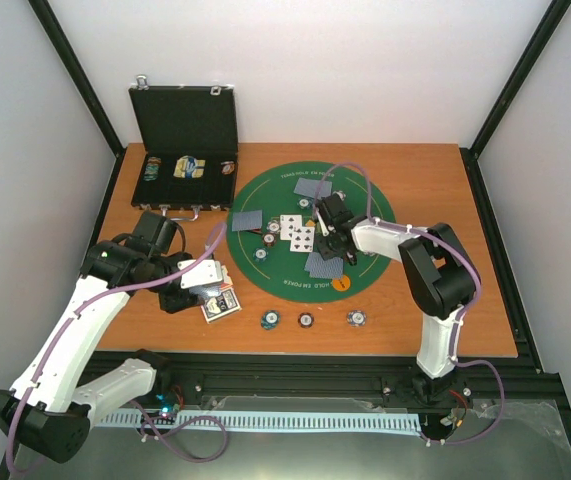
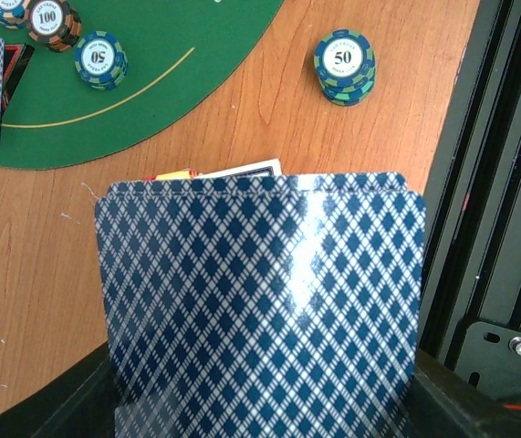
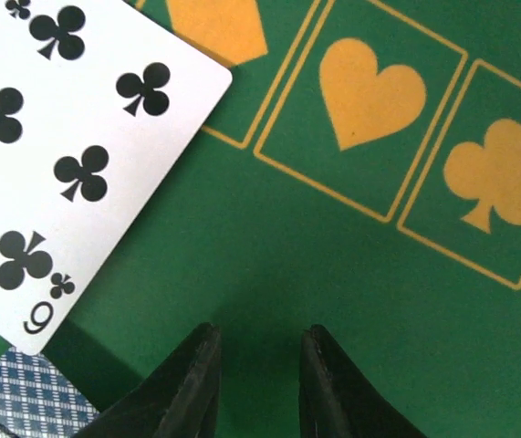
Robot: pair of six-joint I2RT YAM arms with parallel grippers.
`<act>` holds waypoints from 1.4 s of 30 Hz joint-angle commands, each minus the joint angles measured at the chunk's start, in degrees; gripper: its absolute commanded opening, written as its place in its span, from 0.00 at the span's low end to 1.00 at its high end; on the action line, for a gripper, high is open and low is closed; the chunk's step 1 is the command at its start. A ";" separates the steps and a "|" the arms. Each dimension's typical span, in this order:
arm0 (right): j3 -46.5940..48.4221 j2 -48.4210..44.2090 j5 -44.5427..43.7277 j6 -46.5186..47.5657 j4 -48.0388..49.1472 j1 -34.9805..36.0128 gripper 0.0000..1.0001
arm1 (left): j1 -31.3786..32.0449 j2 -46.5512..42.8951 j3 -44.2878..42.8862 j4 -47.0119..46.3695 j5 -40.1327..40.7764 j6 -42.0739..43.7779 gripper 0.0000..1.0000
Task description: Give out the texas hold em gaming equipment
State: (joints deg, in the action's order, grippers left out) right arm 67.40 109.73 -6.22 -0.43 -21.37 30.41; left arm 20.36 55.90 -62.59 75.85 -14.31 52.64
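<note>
Deck (image 2: pixel 260 310) is what we deal from: blue diamond-pattern backs, glossy with a glare stripe, slightly fanned at the far end. A white-faced card corner and a red-yellow sliver peek out there; they lie below it. It sits in the left gripper (image 1: pixel 208 292), jaws clamped on its near end, over the card box on the table (image 1: pixel 445 300) just off the near-left rim of the green mat (image 1: pixel 265 272). Long axis runs straight out along the fingers, far end aimed between the mat edge and a blue-green chip stack (image 2: pixel 344 66) marked 50 on the wood. So the left arm owns it; from the right gripper (image 3: pixel 260 339) it lies well to the left and toward the bases. Right gripper hovers low over mid-mat, fingertips narrowly apart, only felt between, nothing held. Six of clubs (image 3: pixel 68 155) lies face up just up-left of those tips, a face-down card (image 3: pixel 18 406) at its lower corner. Our read: next card comes off the deck's far end, so one arm must close that gap
</note>
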 commanded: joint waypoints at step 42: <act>-3.99 -4.52 4.51 -2.73 2.16 1.13 0.17 | -0.06 -2.13 -0.24 -0.01 1.97 1.38 0.16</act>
State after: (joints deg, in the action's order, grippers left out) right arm 64.12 104.14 -1.87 -1.89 -19.94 30.74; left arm 20.36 54.89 -62.57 75.85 -12.97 52.71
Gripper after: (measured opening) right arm 0.180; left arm 0.639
